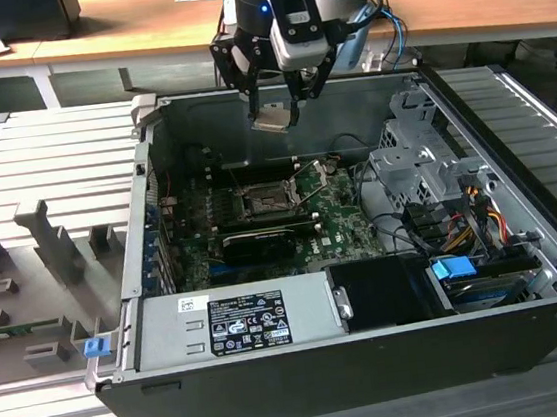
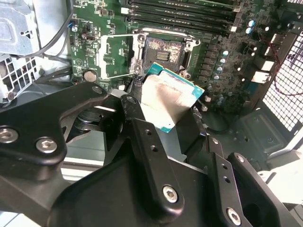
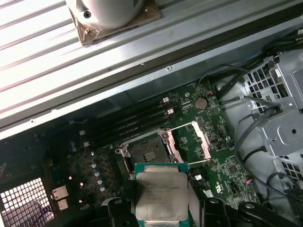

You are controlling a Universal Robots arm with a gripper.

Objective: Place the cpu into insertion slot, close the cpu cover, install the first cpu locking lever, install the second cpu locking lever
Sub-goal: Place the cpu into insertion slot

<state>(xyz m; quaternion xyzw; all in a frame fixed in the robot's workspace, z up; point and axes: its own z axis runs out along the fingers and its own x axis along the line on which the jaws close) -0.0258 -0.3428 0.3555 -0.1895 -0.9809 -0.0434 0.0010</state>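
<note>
Gripper hangs over the open computer case, clenched on the cpu, which it holds in the air well above the green board. In both wrist views the cpu shows its pale metal face, pinched at two opposite edges. Below it and apart from it lies the slot, its dark centre bare. The cover is flipped open just beside the slot, with green board showing through its cut-out. Long black memory sockets run along the slot's other side. In the exterior view the case rests on a ribbed grey surface, with a grey power supply at its near wall.
</note>
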